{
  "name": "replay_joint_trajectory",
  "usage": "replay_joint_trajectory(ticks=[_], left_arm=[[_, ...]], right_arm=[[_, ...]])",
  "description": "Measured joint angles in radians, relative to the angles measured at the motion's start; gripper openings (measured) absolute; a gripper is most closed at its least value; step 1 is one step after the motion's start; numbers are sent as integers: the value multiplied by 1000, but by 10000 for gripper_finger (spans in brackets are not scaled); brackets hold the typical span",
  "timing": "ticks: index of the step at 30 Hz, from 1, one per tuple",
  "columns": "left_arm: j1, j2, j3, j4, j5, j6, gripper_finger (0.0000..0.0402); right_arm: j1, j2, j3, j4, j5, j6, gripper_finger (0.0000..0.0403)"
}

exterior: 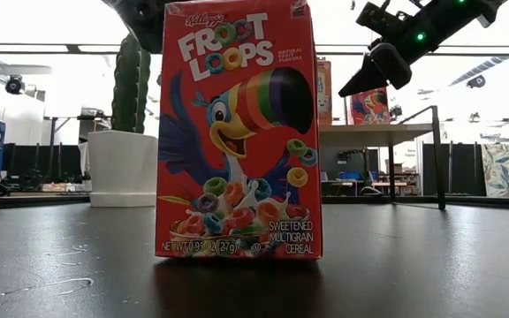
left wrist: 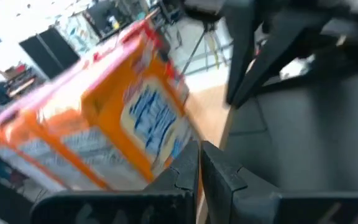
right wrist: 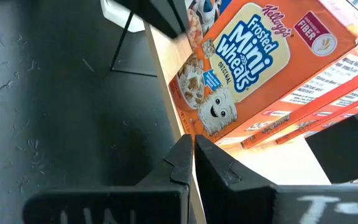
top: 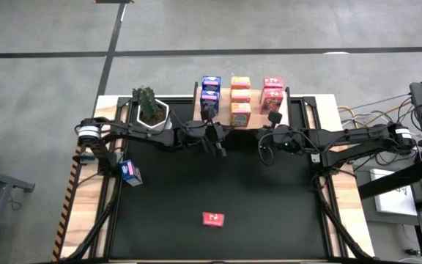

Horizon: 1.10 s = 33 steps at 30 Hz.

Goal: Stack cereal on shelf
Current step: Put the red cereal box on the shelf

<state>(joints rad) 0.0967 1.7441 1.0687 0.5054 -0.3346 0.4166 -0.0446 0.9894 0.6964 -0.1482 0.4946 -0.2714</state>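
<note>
The wooden shelf [top: 258, 103] stands at the far middle of the table. It carries blue cereal boxes [top: 210, 88] at its left, orange ones [top: 240, 99] in the middle and red ones [top: 272, 94] at its right. A blue box [top: 130, 172] stands on the mat at the left. A red Froot Loops box [top: 212, 218] stands upright near the front edge and fills the low view [exterior: 237, 132]. My left gripper [top: 217, 147] is shut and empty just in front of the shelf's left part. My right gripper [top: 268, 147] is shut and empty in front of its right part, facing the orange boxes [right wrist: 247, 62].
A white pot with a green plant [top: 151, 110] stands left of the shelf on the black mat [top: 269, 205]. Cables and equipment lie past the table's right edge [top: 416, 110]. The mat between the two loose boxes and the shelf is bare.
</note>
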Motion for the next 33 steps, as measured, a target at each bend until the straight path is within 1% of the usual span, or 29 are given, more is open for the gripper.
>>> replay_joint_trajectory(ticks=[6, 9, 11, 15, 17, 21, 25, 28, 31, 33], left_arm=[[-47, -63, 0, -78, 3, 20, 0], [-79, -103, 0, -155, 2, 17, 0], [-109, -133, 0, -222, 3, 15, 0], [-177, -213, 0, -355, 4, 12, 0], [-209, -256, 0, -432, 4, 3, 0], [-269, -341, 0, -585, 13, -80, 0], [-314, -394, 0, -694, 38, -209, 0], [-345, -412, 0, -763, 60, -279, 0], [-384, -412, 0, -834, 115, -315, 0], [-426, -402, -2, -866, 126, -332, 0]], right_arm=[[0, 0, 0, 0, -5, 2, 9], [0, 0, 0, 7, -24, 11, 9], [0, 0, 0, 22, -78, 25, 9], [23, 0, 0, 73, -279, 100, 9], [54, 2, 0, 81, -341, 139, 9], [147, 6, 0, 85, -338, 237, 9], [264, 33, 1, 113, -338, 309, 9], [341, 75, 1, 202, -317, 353, 9], [405, 145, 3, 342, -274, 377, 9], [435, 202, 20, 402, -265, 376, 9]])
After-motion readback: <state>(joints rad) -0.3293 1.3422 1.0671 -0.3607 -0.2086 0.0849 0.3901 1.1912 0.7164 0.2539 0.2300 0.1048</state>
